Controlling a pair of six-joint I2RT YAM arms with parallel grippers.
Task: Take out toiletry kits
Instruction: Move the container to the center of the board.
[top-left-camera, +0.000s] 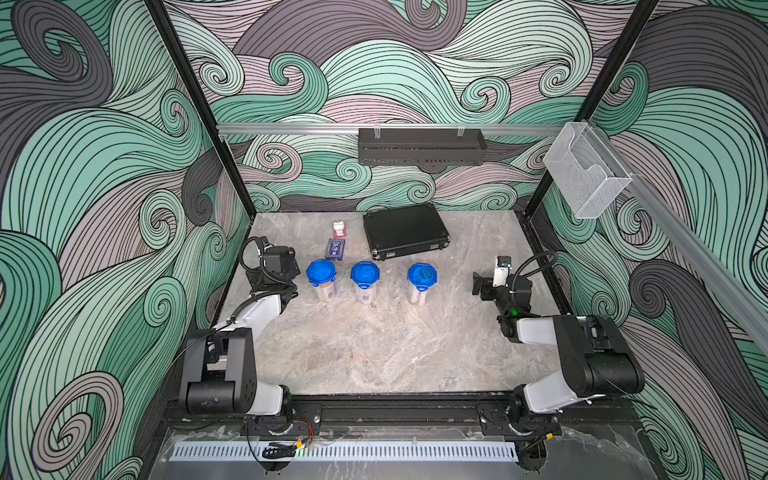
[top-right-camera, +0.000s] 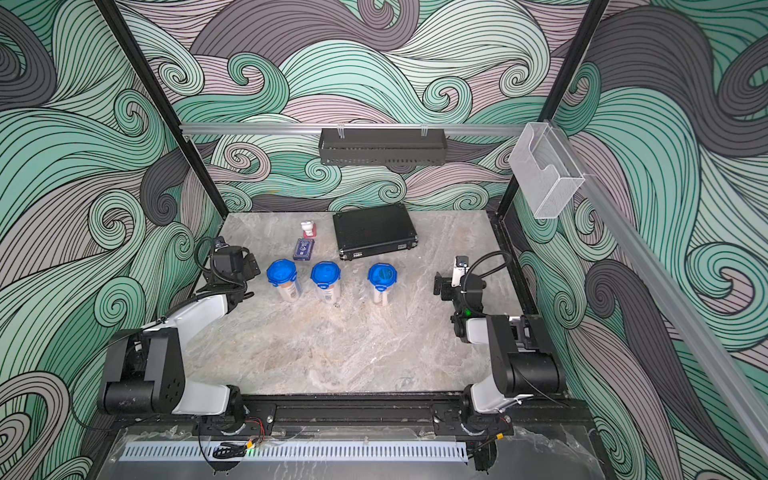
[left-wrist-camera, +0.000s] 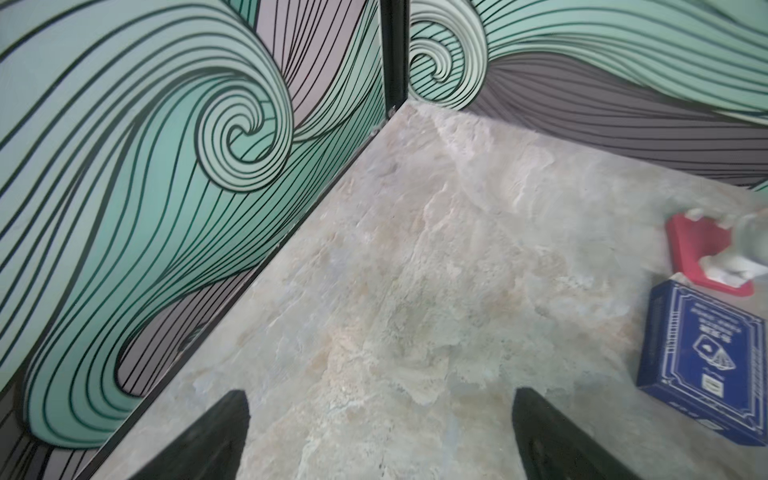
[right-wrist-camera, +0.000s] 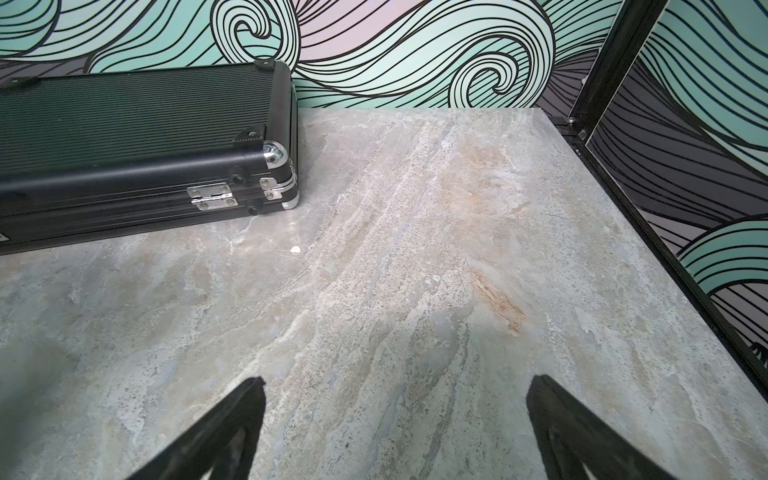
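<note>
Three clear kits with blue lids stand upright in a row across the middle of the worktop (top-left-camera: 374, 353), all with lids on. The left tumbler (top-left-camera: 321, 274) and the middle tumbler (top-left-camera: 365, 275) are near each other, and the right tumbler (top-left-camera: 422, 277) stands a little further off. Pale items show through their walls but are too small to tell apart. Behind the row, a black ribbed briefcase (top-left-camera: 405, 230) lies flat and shut at the rear of the worktop. To its left, a dark-blue card box (top-left-camera: 335, 249) lies just in front of a small red-and-white object (top-left-camera: 338, 229). The left hand (left-wrist-camera: 380, 392) hovers near the left edge of the worktop, beside the left tumbler but apart from it. Its jaws are spread wide, with only bare stone between them. The right hand (right-wrist-camera: 397, 379) hangs near the right edge, well apart from the right tumbler, likewise wide open and holding nothing.
</note>
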